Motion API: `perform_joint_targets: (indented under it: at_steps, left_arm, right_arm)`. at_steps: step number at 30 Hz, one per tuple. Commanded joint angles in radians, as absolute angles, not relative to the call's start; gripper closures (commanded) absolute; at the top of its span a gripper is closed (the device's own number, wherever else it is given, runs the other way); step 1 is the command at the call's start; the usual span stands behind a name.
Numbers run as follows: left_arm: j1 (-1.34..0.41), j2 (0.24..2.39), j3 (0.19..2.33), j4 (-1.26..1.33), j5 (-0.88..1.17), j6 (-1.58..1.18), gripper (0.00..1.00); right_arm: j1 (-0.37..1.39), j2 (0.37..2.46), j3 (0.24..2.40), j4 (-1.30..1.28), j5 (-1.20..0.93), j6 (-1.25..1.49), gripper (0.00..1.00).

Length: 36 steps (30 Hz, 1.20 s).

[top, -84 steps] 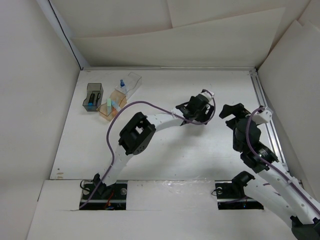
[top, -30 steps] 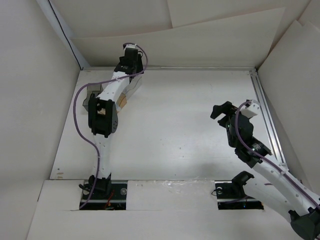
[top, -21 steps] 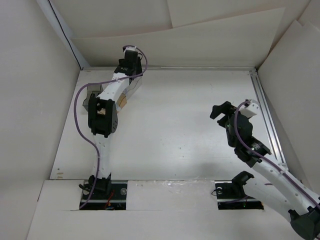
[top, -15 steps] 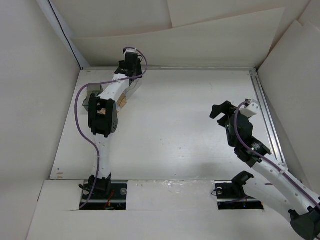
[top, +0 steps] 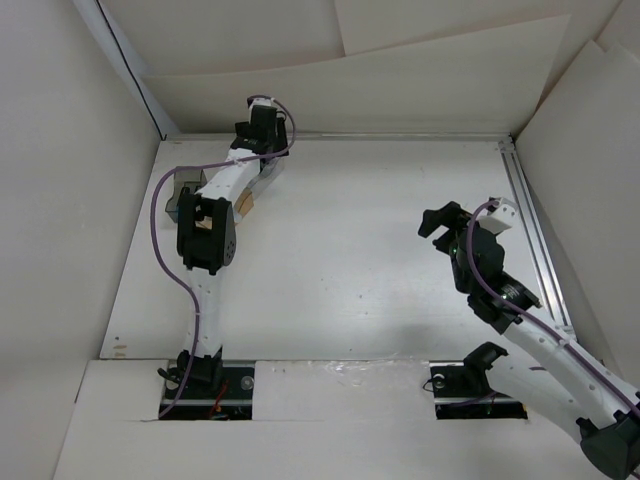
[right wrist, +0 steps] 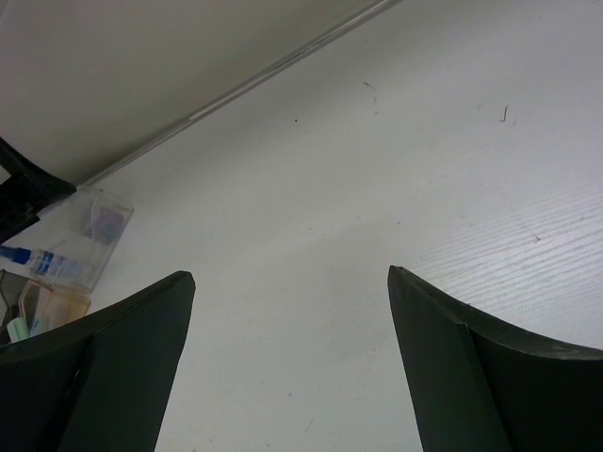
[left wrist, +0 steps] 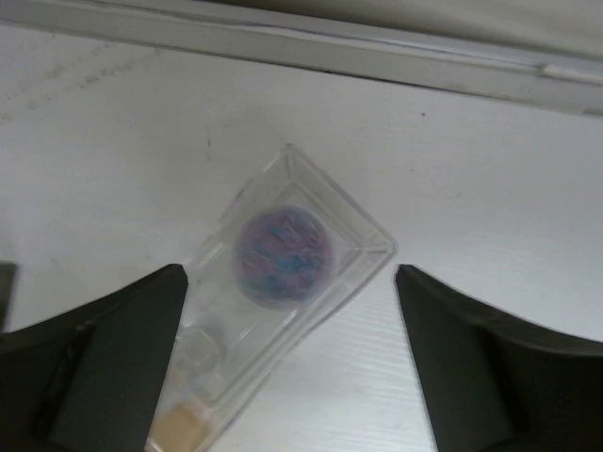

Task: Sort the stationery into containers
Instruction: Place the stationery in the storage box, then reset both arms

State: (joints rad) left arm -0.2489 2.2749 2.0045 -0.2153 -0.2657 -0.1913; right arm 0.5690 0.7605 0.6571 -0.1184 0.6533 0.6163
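My left gripper (top: 260,135) is open and empty, hanging over the clear bin (left wrist: 363,247) at the far left of the table. In the left wrist view a blurred round purple-and-blue thing (left wrist: 283,256) lies in that bin between my fingers (left wrist: 113,358), beside the small clear bottle (left wrist: 201,350). The amber-orange bin (top: 245,205) and the smoky dark grey bin (top: 177,198) stand next to it, mostly hidden by the arm. My right gripper (top: 441,222) is open and empty over bare table. Its view shows the clear bin (right wrist: 94,224), the blue-capped bottle (right wrist: 26,255) and the amber bin (right wrist: 58,306) far away.
White walls close the table at the back and sides. A metal rail (top: 528,225) runs along the right edge. The left arm (top: 205,240) stretches along the table's left side.
My left arm has swung from the table's middle to the far-left clear bin and holds still there. My right gripper has shifted slightly left.
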Motion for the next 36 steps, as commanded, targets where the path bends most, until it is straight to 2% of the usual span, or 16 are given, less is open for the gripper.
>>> perform_joint_targets:
  at_steps: [1, 9, 22, 23, 24, 27, 28, 32, 36]
  left_arm:
    - [-0.247, 2.246, 2.0, -0.175, -0.282, -0.187, 0.0]
    - [-0.247, 2.188, 2.0, -0.166, -0.272, -0.178, 0.0]
    - [-0.267, 1.945, 1.99, -0.144, -0.186, -0.21, 0.0]
    - [-0.278, 1.93, 1.99, -0.144, -0.175, -0.221, 0.0]
    - [-0.287, 1.898, 1.98, -0.144, -0.175, -0.221, 0.0]
    - [-0.296, 1.809, 1.922, -0.121, -0.137, -0.265, 0.0]
    - [-0.296, 1.783, 1.877, -0.104, -0.126, -0.276, 0.0]
    - [-0.296, 1.616, 1.694, -0.033, -0.103, -0.336, 0.0]
    - [-0.296, 1.407, 1.45, 0.05, -0.103, -0.39, 0.0]
  right_arm:
    - [0.563, 0.756, 0.669, -0.066, 0.647, 0.601, 0.11]
    - [0.563, 0.756, 0.669, -0.066, 0.638, 0.601, 0.11]
    - [0.563, 0.756, 0.669, -0.066, 0.638, 0.592, 0.11]
    - [0.563, 0.756, 0.669, -0.066, 0.638, 0.592, 0.13]
    - [0.563, 0.756, 0.669, -0.066, 0.638, 0.592, 0.16]
    - [0.563, 0.756, 0.669, -0.066, 0.638, 0.592, 0.37]
    - [0.563, 0.756, 0.669, -0.066, 0.638, 0.592, 0.54]
    - [0.563, 0.756, 0.678, -0.066, 0.638, 0.592, 0.98]
    - [0.563, 0.765, 0.678, -0.066, 0.629, 0.592, 1.0]
